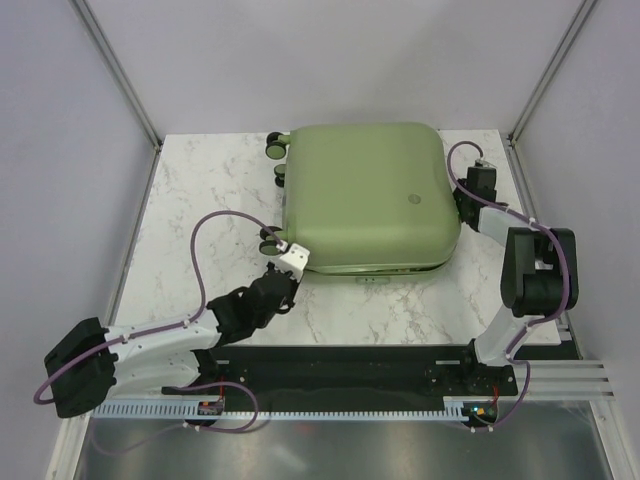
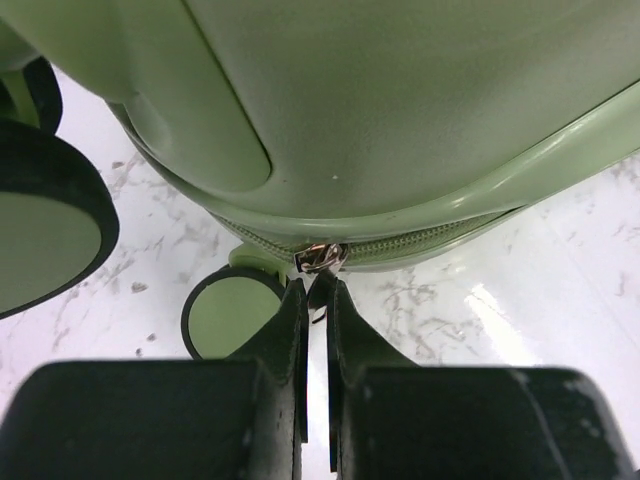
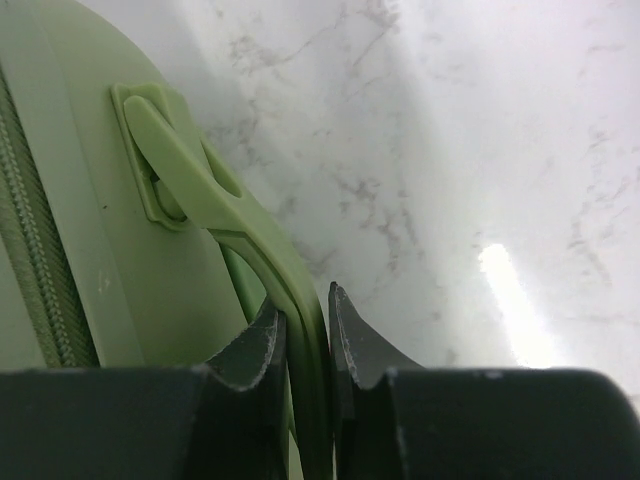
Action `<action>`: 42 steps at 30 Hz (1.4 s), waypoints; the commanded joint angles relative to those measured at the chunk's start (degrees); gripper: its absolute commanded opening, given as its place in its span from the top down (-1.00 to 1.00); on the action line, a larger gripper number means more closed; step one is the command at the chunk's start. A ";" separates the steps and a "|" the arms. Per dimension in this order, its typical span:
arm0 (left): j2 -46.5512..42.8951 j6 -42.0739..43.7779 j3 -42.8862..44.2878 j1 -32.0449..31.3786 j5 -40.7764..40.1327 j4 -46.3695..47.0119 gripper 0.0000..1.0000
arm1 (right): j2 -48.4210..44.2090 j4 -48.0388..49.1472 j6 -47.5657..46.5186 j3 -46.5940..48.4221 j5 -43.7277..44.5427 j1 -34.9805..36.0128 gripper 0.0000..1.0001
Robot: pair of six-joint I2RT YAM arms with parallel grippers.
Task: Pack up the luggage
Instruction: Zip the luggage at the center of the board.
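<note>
The luggage point(image 1: 365, 195), a pale sage-green hard-shell suitcase, lies flat and closed on the marble table, wheels to the left. My left gripper point(image 1: 287, 263) is at its near left corner by a caster wheel point(image 1: 270, 246). In the left wrist view the left gripper point(image 2: 319, 287) is shut on the metal zipper pull point(image 2: 321, 258) of the seam zipper point(image 2: 420, 242). My right gripper point(image 1: 466, 207) is at the suitcase's right side. In the right wrist view the right gripper point(image 3: 305, 315) is shut on the green side handle point(image 3: 215, 195).
Two more caster wheels point(image 1: 273, 147) stick out at the suitcase's far left. Metal frame posts point(image 1: 118, 70) rise at the table's back corners. A black rail point(image 1: 350, 370) with the arm bases runs along the near edge. Bare marble point(image 1: 200, 190) lies left of the suitcase.
</note>
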 commanded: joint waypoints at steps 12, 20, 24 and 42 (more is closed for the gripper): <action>-11.51 -6.17 3.12 -3.33 -1.56 -4.27 0.95 | 6.94 -10.25 12.16 1.18 14.49 7.00 1.00; -10.20 -12.86 8.40 -3.24 -8.01 -14.84 0.95 | 6.76 -10.52 14.45 1.26 18.27 7.00 1.00; -11.77 -9.18 5.60 -3.68 1.22 -10.02 0.94 | 7.11 -10.43 14.19 1.44 18.18 7.00 1.00; -20.04 -6.88 0.58 5.63 18.55 -13.06 -0.03 | 7.20 -9.90 12.61 2.58 14.58 7.09 1.00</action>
